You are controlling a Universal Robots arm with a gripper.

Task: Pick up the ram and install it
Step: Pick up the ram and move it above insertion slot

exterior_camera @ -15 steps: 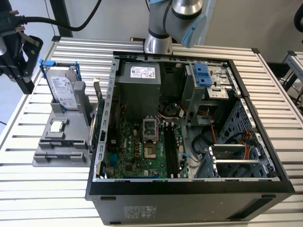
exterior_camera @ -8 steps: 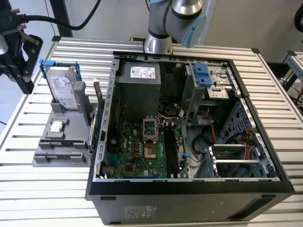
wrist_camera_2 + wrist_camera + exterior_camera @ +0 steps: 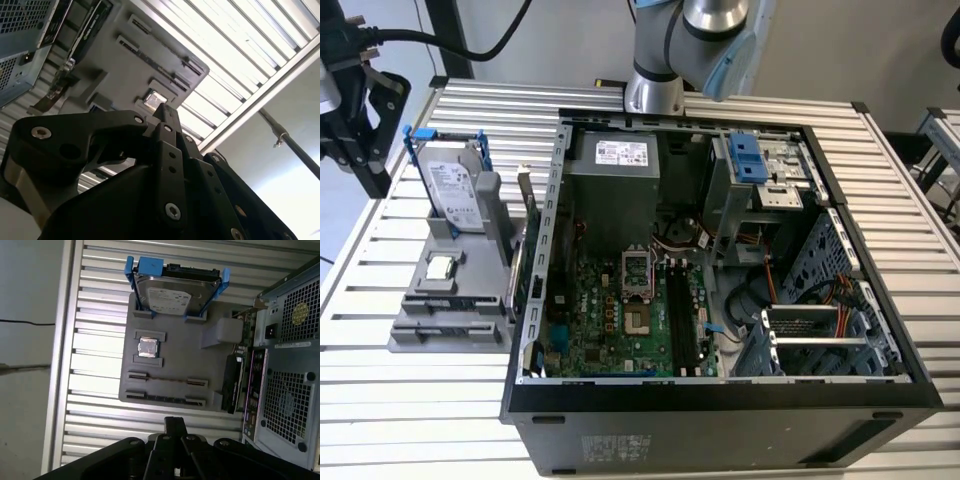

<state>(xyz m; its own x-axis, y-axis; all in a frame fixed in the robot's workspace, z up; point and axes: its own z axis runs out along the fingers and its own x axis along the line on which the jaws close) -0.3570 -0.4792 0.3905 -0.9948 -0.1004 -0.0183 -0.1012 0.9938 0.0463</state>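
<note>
Table (image 3: 410, 400): slatted metal, carrying everything.
Computer case (image 3: 720, 405): open, motherboard facing up.
Holder (image 3: 420, 300): grey, just beside the case, on the exterior view's left.
Claw (image 3: 175, 424): fingers pressed together, empty, above the table near the holder.
Ram (image 3: 167, 399): on edge in the holder's slot farthest from the hard drive (image 3: 450, 190).

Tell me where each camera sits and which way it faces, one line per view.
Exterior view: off the arm, high up, looking down into the open computer case on the slatted table; the arm shows behind it.
First wrist view: at the wrist, facing down past the gripper onto the parts holder and hard drive.
Second wrist view: at the wrist, looking obliquely past the gripper at the parts holder.
Shared: both wrist views show the gripper, parts holder and processor chip.
</note>
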